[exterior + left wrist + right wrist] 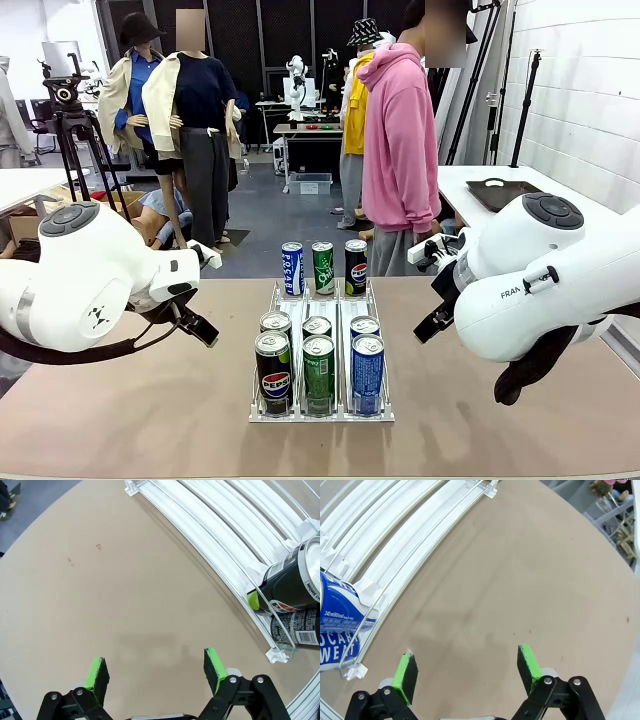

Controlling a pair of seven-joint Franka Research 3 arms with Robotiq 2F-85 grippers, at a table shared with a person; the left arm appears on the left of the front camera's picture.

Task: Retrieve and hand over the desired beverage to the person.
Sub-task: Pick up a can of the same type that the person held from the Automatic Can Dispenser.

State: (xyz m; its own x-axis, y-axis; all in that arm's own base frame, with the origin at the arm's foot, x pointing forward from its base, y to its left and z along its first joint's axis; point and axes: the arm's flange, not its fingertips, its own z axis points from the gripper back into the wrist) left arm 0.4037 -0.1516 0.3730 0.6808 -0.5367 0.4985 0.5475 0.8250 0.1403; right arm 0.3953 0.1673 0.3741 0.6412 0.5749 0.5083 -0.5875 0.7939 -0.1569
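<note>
Left gripper: hangs over bare tan table, green pads spread wide, grips nothing. Sits just beside a white rack, near a black Pepsi can resting against the lane's front stop.

Right gripper: also spread wide above bare tabletop, clamps nothing. Sits beside the rack's other side, near a blue can at its front stop.

Front view: shows drink cans in the three-lane rack at mid-table, between two white arms. Black Pepsi in the left lane, green in the middle, blue on the right, two deep at the near end. Shows three more cans upright at the rack's far end: blue, green, black. Shows person in pink hoodie standing at the table's far side, just right of the rack, turned side-on, apart from the cans.
</note>
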